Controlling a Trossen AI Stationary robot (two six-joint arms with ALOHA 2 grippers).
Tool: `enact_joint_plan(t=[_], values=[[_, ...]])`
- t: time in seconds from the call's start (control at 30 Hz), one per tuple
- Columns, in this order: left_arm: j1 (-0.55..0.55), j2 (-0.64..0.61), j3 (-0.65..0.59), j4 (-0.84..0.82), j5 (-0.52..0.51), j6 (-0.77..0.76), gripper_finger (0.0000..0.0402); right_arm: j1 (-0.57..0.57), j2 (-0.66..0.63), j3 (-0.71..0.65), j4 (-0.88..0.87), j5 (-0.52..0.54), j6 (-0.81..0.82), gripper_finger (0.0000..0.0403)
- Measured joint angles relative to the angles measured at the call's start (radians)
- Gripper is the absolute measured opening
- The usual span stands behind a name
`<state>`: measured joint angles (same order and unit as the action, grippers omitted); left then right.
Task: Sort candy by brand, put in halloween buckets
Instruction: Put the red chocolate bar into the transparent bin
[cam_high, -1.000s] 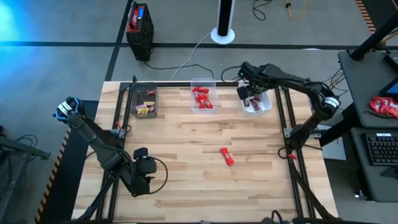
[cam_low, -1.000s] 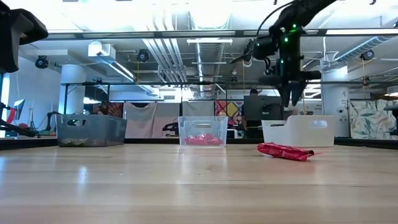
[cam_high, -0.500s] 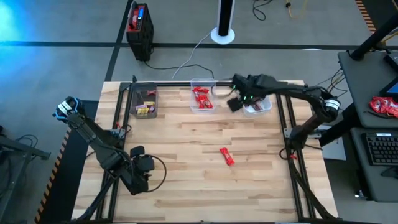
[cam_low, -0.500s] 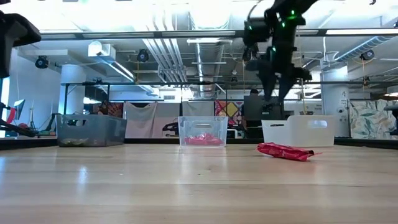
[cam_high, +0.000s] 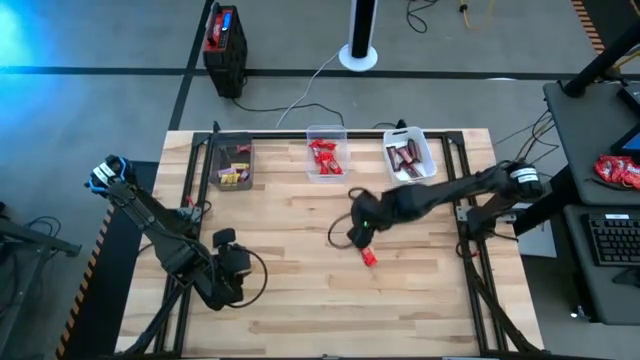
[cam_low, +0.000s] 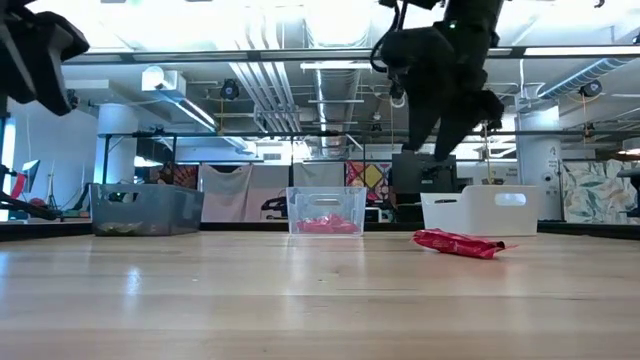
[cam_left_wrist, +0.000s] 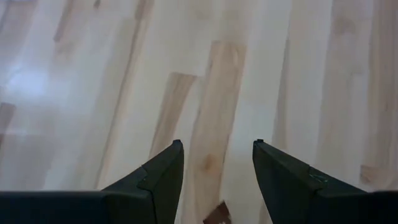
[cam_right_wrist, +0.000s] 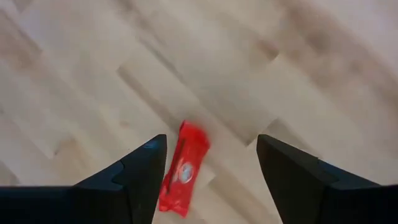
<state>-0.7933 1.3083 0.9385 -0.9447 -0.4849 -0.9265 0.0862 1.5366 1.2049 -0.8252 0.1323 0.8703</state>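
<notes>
One shiny red candy bar (cam_high: 367, 254) lies flat on the wooden table, right of centre; the low view shows this bar (cam_low: 459, 243) and the right wrist view shows the bar (cam_right_wrist: 182, 170). My right gripper (cam_high: 358, 232) hangs open above it, clear of the table; its fingers (cam_right_wrist: 211, 147) frame the bar from above. Along the far edge stand the dark grey bin (cam_high: 231, 162) with yellow and pink pieces, the clear bin (cam_high: 326, 153) with red bars, and the white bin (cam_high: 409, 157) with dark brown bars. My left gripper (cam_left_wrist: 217, 149) is open over bare wood at the near left.
A black-and-red box (cam_high: 224, 38) and a white stand (cam_high: 359, 40) sit on the floor beyond the far edge. A black frame (cam_high: 197, 170) runs along the table's sides. Bare wood (cam_high: 300, 290) spreads across the table's middle and near side.
My right gripper has swung from above the white bin toward the table's near side and centre, and now hangs over the red bar. The bar has not moved. My left arm has shifted slightly.
</notes>
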Motion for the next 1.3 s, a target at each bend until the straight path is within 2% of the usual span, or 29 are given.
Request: enact_joint_plan(t=[0.17, 0.4, 0.87, 1.07, 1.3], values=[[0.001, -0.001, 0.0, 0.0, -0.027, 0.005, 0.0175, 0.06, 0.099, -0.001, 0.0, -0.008, 0.078, 0.0251], [0.001, -0.001, 0.0, 0.0, -0.024, 0.004, 0.0175, 0.087, 0.215, 0.015, -0.002, -0.039, 0.105, 0.0253], [0.001, -0.001, 0.0, -0.003, -0.026, 0.003, 0.0175, 0.086, 0.31, 0.017, 0.036, -0.047, 0.089, 0.0244], [0.001, -0.001, -0.005, -0.002, -0.027, 0.001, 0.0175, 0.086, 0.312, 0.017, 0.051, -0.05, 0.087, 0.0204], [0.001, -0.001, -0.007, 0.001, -0.029, 0.001, 0.0175, 0.086, 0.294, 0.017, 0.054, -0.044, 0.077, 0.0122]])
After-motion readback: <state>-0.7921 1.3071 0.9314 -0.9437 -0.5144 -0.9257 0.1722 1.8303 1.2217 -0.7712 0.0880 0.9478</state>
